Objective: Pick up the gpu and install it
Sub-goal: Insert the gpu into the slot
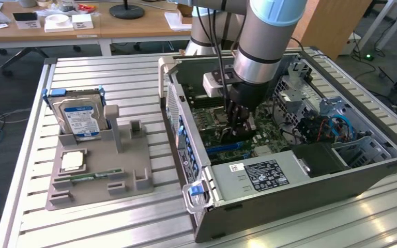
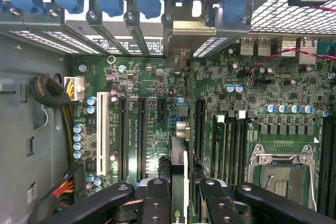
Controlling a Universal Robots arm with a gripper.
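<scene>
Over on the exterior view's left, we've got the grey tray [image 1: 98, 194] with the hard drive [image 1: 80, 118] and RAM stick [image 1: 96, 175] parked in it. Moving right, into the open computer case [image 1: 281, 201], and there's the gripper [image 1: 237, 135] down over the motherboard [image 2: 142, 77]. We see its fingers [image 2: 156, 203] clamped on the gpu [image 2: 178, 171], held edge-on right at the expansion slots (pickup done, we'd say). Seated? We can't tell; the install looks unfinished.
</scene>
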